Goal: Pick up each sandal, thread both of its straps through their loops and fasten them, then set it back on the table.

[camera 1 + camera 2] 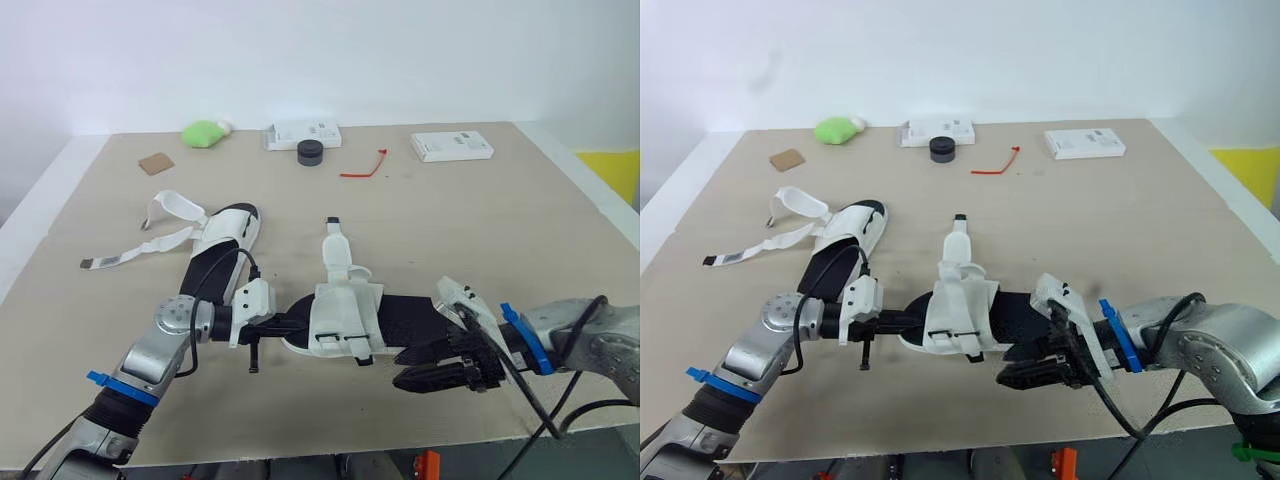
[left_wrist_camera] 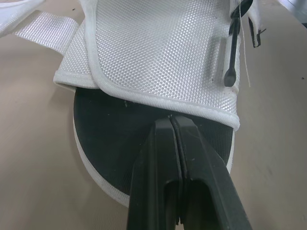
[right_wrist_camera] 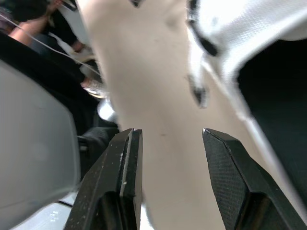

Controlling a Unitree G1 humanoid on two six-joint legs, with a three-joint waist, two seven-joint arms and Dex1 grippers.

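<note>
Left gripper (image 2: 171, 120) closed at rounded black toe of woven-strapped sandal (image 1: 345, 318); right gripper (image 3: 168, 131) partly open.

Across the upper part of the frame, the tan table (image 1: 560, 220) carries a green lump (image 1: 203, 132), a brown square (image 1: 156, 163), a white box (image 1: 302, 133), a black puck (image 1: 310, 152), a red zip tie (image 1: 364, 167) and another white box (image 1: 451, 146).

L end effector (image 2: 171, 119) fingers closed | R end effector (image 3: 168, 132) fingers apart

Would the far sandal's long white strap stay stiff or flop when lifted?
Probably floppy: the strap lies flat and curved on the table. It looks like thin webbing, so likely light and apt to dangle.
</note>
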